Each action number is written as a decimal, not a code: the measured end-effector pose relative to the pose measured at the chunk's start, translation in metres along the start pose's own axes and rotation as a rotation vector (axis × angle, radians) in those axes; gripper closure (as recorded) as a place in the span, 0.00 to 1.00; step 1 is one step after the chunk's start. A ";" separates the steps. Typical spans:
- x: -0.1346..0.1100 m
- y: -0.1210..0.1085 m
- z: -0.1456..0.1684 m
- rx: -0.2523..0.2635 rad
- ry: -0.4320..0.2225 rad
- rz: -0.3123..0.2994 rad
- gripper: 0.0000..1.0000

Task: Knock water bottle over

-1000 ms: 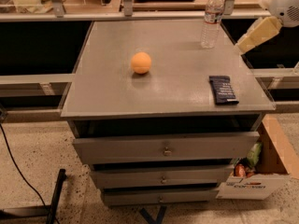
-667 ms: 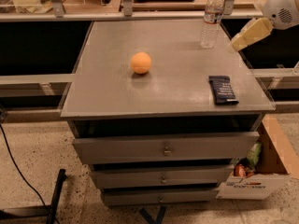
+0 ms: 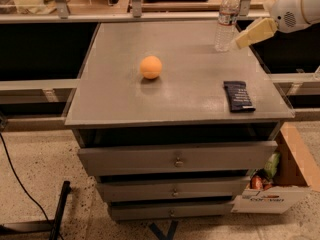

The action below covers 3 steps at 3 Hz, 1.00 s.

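The water bottle (image 3: pixel 226 21) stands upright on the far right part of the grey table (image 3: pixel 190 54), near the back edge, with its white cap on top. The claw (image 3: pixel 242 41) is just to the right of the bottle, at the height of its upper half. It comes in from the right on a white arm (image 3: pixel 297 6) and points down and to the left. Whether the tip touches the bottle I cannot tell, and I also cannot tell if the claw is wide or narrow - it shows only as one pale shape.

An orange ball (image 3: pixel 151 67) lies near the middle of the table, well apart from the bottle. A dark blue packet (image 3: pixel 238 95) lies flat near the front right edge. Under the table top are drawers (image 3: pixel 175 157) - the top one is pulled out a little. A cardboard box (image 3: pixel 287 176) stands on the floor at the right.
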<state>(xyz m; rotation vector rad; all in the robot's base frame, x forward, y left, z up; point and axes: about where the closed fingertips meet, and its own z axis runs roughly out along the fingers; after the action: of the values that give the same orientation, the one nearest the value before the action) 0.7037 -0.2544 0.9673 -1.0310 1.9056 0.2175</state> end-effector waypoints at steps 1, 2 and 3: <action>-0.005 -0.011 0.020 0.012 -0.063 0.007 0.00; -0.010 -0.025 0.041 0.026 -0.127 -0.004 0.00; -0.012 -0.041 0.060 0.042 -0.172 -0.009 0.00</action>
<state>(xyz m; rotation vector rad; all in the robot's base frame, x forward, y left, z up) 0.7749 -0.2417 0.9544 -0.9612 1.7436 0.2520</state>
